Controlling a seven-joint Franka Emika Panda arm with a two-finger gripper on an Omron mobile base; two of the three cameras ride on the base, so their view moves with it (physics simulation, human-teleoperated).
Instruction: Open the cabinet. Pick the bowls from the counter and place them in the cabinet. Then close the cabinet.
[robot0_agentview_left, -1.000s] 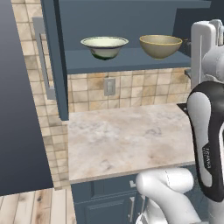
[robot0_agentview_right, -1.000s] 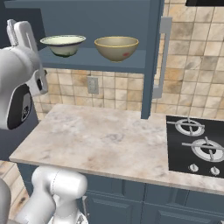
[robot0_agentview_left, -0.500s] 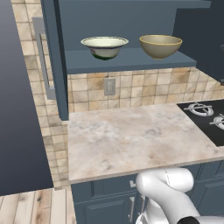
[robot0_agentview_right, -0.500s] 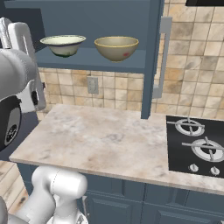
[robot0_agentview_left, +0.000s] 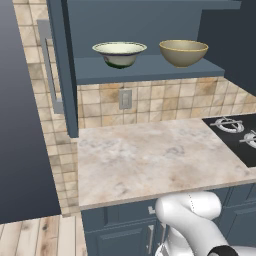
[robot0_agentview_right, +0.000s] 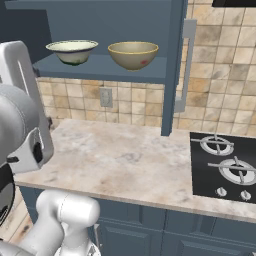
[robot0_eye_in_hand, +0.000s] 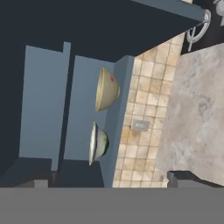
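left base view — bowls (robot0_agentview_left: 150, 52) in cabinet (robot0_agentview_left: 150, 70)

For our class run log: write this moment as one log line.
cabinet: doors open | cream-green bowl: on shelf | mustard bowl: on shelf, beside it | counter: no bowls | gripper: open, holding nothing

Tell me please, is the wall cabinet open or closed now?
Open. Both doors of the cabinet stand swung outward, so the cream-green bowl and the mustard bowl show on its shelf.

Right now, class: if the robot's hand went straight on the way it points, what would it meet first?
Probably the open dark blue-grey wall cabinet, near its shelf edge by the mustard bowl and cream-green bowl; depth is unclear.
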